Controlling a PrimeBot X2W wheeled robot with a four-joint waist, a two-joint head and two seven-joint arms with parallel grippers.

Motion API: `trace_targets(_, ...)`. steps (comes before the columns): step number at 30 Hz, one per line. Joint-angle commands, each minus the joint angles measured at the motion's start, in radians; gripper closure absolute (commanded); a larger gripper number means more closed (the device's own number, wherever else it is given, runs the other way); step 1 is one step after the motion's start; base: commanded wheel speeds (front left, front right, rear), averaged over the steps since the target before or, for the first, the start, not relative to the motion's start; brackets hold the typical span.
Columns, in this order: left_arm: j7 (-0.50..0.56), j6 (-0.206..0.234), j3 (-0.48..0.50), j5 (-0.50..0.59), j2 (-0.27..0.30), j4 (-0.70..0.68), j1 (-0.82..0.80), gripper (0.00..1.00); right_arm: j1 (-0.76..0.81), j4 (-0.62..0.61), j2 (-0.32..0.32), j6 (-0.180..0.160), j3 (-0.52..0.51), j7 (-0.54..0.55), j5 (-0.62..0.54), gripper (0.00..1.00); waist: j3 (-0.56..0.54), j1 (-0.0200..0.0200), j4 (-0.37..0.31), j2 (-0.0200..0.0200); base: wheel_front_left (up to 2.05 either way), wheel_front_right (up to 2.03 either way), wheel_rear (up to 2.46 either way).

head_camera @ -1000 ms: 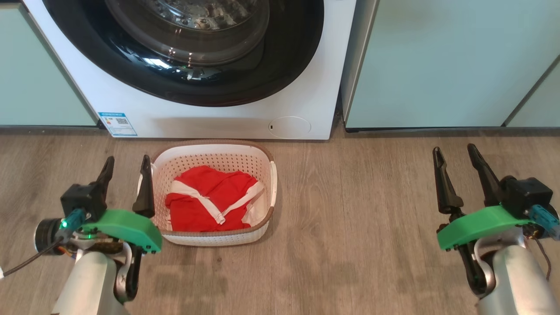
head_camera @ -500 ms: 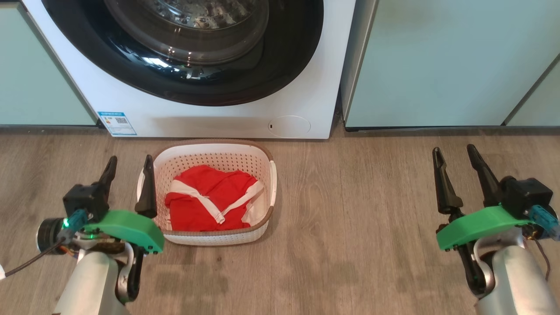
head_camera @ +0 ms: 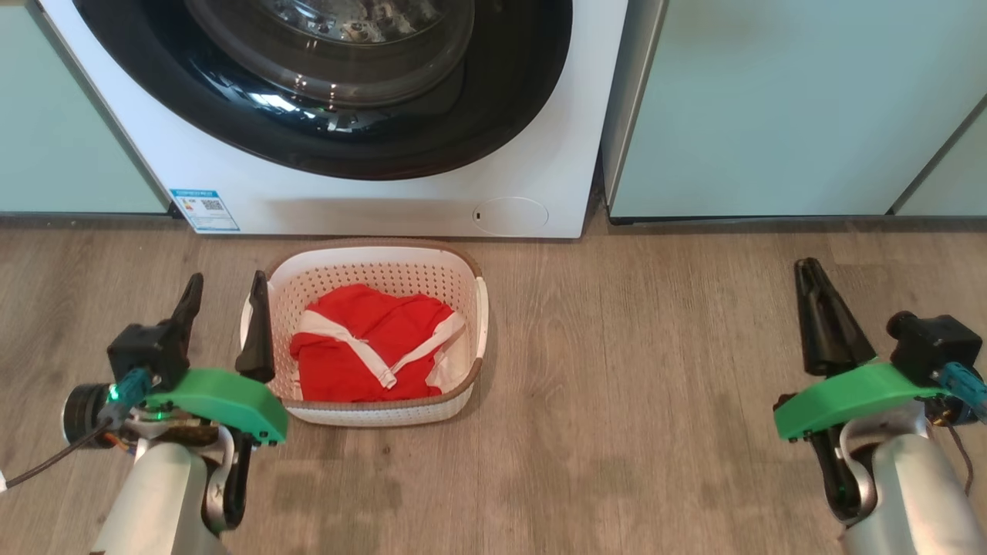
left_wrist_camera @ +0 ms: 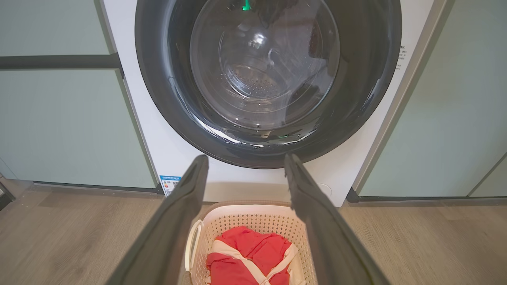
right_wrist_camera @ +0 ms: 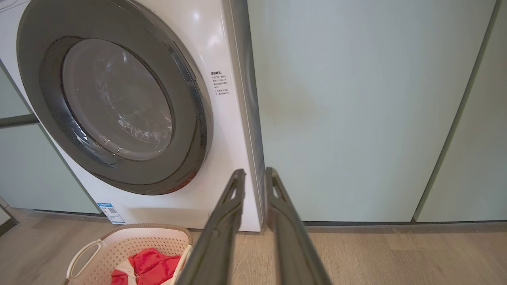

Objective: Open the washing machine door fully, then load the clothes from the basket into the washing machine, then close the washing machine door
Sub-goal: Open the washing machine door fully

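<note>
I looked down and saw the washing machine (head_camera: pixel 385 208) at 12 o'clock; its big round door (head_camera: pixel 501 116) was shut flat on the white front; the basket (head_camera: pixel 370 281) sat on the wood floor (head_camera: pixel 655 385) at 6 o'clock from the door, close to the washer; the clothes (head_camera: pixel 370 347), red with white bands, lay inside the basket; my left claw (head_camera: pixel 227 277) hung at 9 o'clock from the basket, just beside its rim, with its two fingers spread wide and nothing between them; my right claw (head_camera: pixel 810 266) was well apart at 3 o'clock, over bare floor, its fingers squeezed together on nothing; pale green cabinets (head_camera: pixel 771 116) stood on both sides of the washer.
</note>
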Motion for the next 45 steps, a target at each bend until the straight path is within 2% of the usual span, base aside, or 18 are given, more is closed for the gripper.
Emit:
trace_targets(1, -0.011, 0.009, 0.032, -0.004, 0.034, -0.035, -0.059, 0.00, -0.044, -0.033, -0.002, 0.000, 0.022, 0.001, 0.009, 1.00, 0.003, 0.0000, 0.000, 0.0000, 0.00, 0.00, 0.00)
trace_targets(6, -0.012, 0.011, 0.030, -0.006, 0.035, -0.043, -0.063, 0.00, -0.057, -0.037, -0.003, 0.000, 0.022, 0.013, 0.057, 1.00, 0.016, 0.0000, 0.001, 0.0000, 0.00, 0.00, 0.00)
trace_targets(9, -0.012, 0.014, 0.028, -0.006, 0.037, -0.053, -0.068, 0.00, -0.085, -0.029, 0.002, 0.000, 0.010, 0.024, 0.160, 1.00, 0.032, 0.0000, -0.001, 0.0000, 0.00, 0.00, 0.00)
trace_targets(18, -0.001, 0.018, 0.010, 0.001, 0.038, -0.118, -0.111, 0.00, -0.260, 0.029, -0.004, 0.000, -0.058, 0.146, 0.633, 1.00, 0.122, 0.0000, 0.012, 0.0000, 0.00, 0.00, 0.00)
trace_targets(23, 0.002, 0.016, -0.004, 0.006, 0.034, -0.155, -0.140, 0.00, -0.404, 0.118, -0.015, 0.000, -0.130, 0.252, 0.862, 1.00, 0.182, 0.0000, 0.034, 0.0000, 0.00, 0.00, 0.00)
trace_targets(26, 0.002, 0.016, -0.014, 0.009, 0.029, -0.173, -0.157, 0.00, -0.495, 0.192, -0.029, 0.000, -0.174, 0.315, 0.956, 1.00, 0.216, 0.0000, 0.052, 0.0000, 0.00, 0.00, 0.00)
trace_targets(32, -0.001, 0.016, -0.028, 0.013, 0.019, -0.202, -0.183, 0.00, -0.653, 0.316, -0.050, 0.000, -0.221, 0.410, 1.050, 1.00, 0.272, 0.0000, 0.082, 0.0000, 0.00, 0.00, 0.00)
trace_targets(36, -0.004, 0.017, -0.035, 0.016, 0.012, -0.220, -0.204, 0.00, -0.792, 0.405, -0.072, 0.000, -0.225, 0.474, 1.067, 1.00, 0.316, 0.0000, 0.106, 0.0000, 0.00, 0.00, 0.00)
trace_targets(45, -0.012, 0.016, -0.050, 0.017, -0.011, -0.242, -0.246, 0.00, -1.079, 0.573, -0.103, 0.000, -0.170, 0.607, 1.008, 1.00, 0.396, 0.0000, 0.158, 0.0000, 0.00, 0.00, 0.00)
